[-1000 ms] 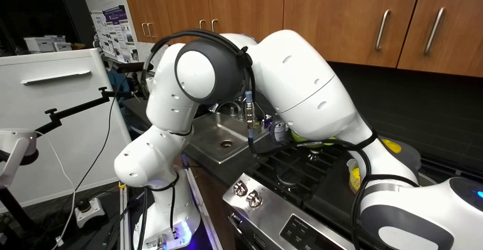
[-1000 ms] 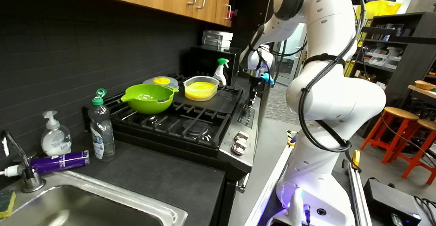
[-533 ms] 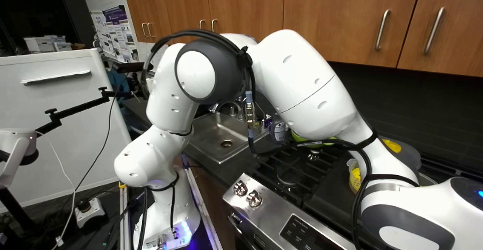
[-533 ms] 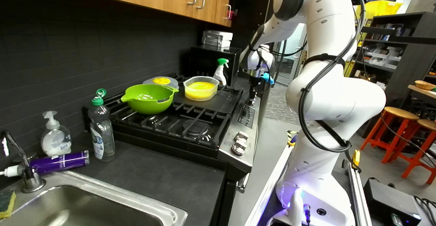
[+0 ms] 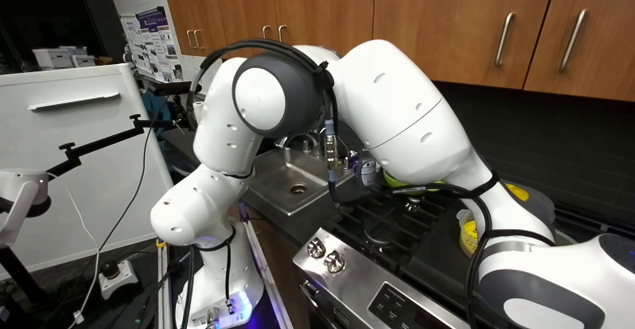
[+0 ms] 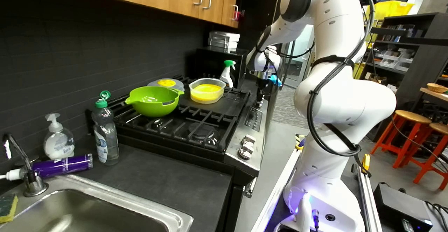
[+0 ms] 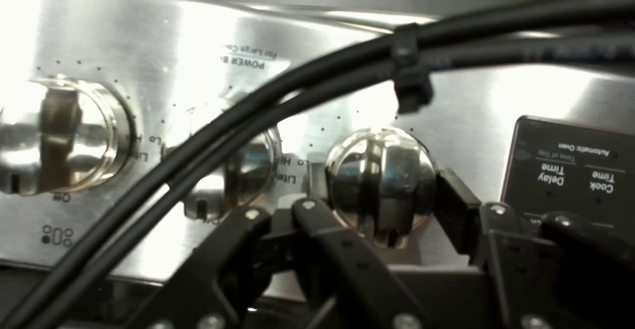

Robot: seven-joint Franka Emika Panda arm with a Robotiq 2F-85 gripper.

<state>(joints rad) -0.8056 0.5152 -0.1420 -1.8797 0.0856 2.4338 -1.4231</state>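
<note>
A stove knob [image 7: 382, 182] lies between the fingers [image 7: 457, 209]; whether clamped, I cannot tell.

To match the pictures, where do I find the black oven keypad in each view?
In an exterior view: the keypad, bottom edge, right of centre, cut off.
In an exterior view: the keypad, just right of centre.
In the wrist view: the keypad, right edge, past the knob between the jaws.
Shared landmark: the steel panel around it.
</note>
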